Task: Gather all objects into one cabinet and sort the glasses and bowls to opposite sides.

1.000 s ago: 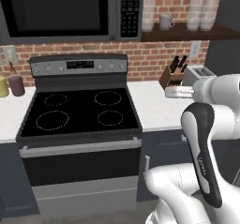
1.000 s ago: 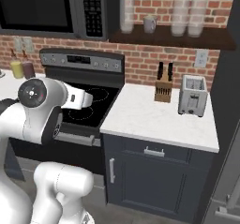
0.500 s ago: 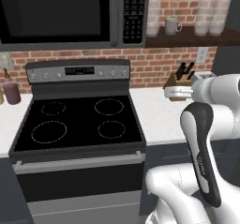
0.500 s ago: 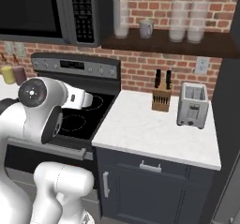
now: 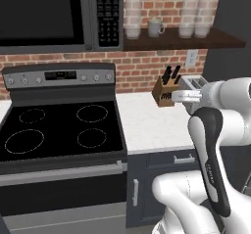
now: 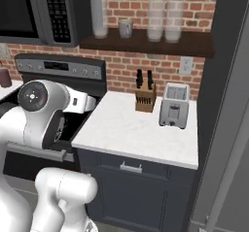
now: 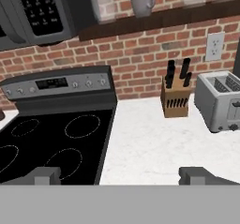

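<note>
Since a second ago my base has carried both base views rightward: stove sits further left, white counter and wooden shelf more central; nothing on them has shifted.

Item: gripper (image 7: 120, 175). My jaws stand wide apart, holding nothing, above the near counter edge beside the stove.
Item: mug (image 5: 156, 28), pale grey, handled, upright on the wooden shelf (image 5: 186, 39) against brick, right of the microwave (image 5: 54, 12); seen also from the hand view.
Item: tall pale glasses (image 6: 164, 20), a pair near the shelf's right end, one more (image 6: 98, 17) left of the mug.
Item: knife block (image 7: 175, 102), wooden, at the back of the counter (image 7: 150, 148).
Item: toaster (image 6: 174, 105), silver, just right of the knife block, apart from it.
Item: stove (image 5: 54, 130), black top, four burner rings, left of the counter.
Item: wall socket (image 7: 214, 46), on brick above the toaster.
</note>
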You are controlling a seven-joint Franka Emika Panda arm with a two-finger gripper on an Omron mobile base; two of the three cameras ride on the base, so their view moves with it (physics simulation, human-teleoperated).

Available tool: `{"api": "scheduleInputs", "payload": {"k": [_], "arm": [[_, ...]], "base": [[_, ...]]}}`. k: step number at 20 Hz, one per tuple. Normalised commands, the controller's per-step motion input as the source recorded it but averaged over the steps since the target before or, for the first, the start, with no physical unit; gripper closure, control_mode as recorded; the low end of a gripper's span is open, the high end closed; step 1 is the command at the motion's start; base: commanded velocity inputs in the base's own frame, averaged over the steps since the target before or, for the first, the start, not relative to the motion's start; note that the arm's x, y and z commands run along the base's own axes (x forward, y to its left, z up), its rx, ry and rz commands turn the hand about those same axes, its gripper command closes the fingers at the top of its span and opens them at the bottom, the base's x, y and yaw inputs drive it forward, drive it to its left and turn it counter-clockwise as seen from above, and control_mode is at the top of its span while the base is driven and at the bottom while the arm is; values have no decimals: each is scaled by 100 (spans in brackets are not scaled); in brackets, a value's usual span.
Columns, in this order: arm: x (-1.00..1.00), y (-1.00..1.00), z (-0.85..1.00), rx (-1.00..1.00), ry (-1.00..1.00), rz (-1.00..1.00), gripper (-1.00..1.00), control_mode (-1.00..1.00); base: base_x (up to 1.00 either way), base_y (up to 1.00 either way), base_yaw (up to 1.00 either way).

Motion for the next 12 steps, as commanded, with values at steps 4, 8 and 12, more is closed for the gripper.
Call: {"api": "scheduleInputs", "payload": {"k": [4,8,12], "arm": [[0,0,0,0,0,0,-100,100],[0,0,0,0,0,0,-100,100],[0,0,0,0,0,0,-100,100]], "base": [[2,-4,-5],[4,-18,-3],[42,-34,-15]]}}
